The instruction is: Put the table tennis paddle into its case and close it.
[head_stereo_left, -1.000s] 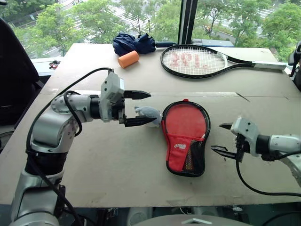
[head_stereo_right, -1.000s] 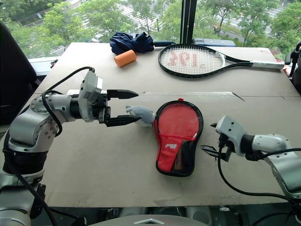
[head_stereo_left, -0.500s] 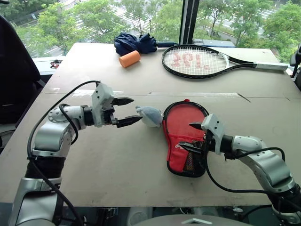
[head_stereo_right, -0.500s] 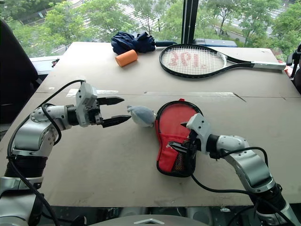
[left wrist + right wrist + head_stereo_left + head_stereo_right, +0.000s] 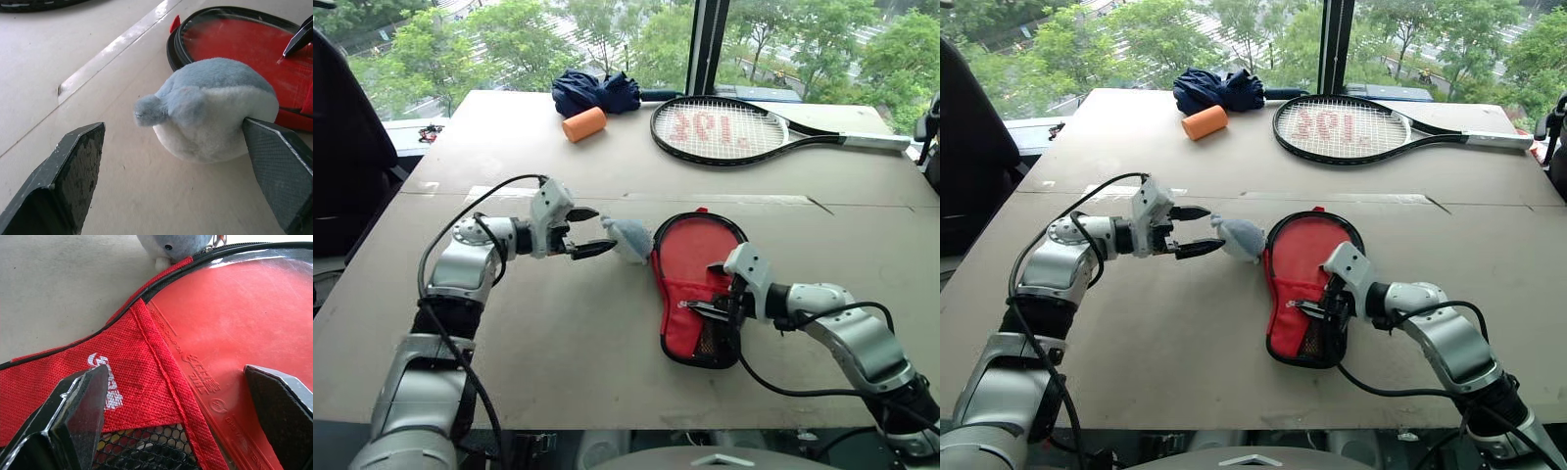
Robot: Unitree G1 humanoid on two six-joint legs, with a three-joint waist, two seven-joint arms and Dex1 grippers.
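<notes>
the case (image 5: 697, 294) lies near the middle of the worktop (image 5: 558, 352), with the table tennis paddle (image 5: 234, 333) lying in it. the plush charm (image 5: 628, 238) sits on the worktop just left of the case, touching its edge. the left pincer (image 5: 585, 233) is just left of the charm; the right pincer (image 5: 705, 286) is over the case. behind them, at the far edge, lie the umbrella (image 5: 595, 90) at left and the tennis racket (image 5: 744, 129) at right.

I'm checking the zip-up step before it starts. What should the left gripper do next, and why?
Probably close on the grey plush zipper charm: the left gripper is open with the charm just beyond its fingertips, and the paddle already lies inside the still-open case.
</notes>
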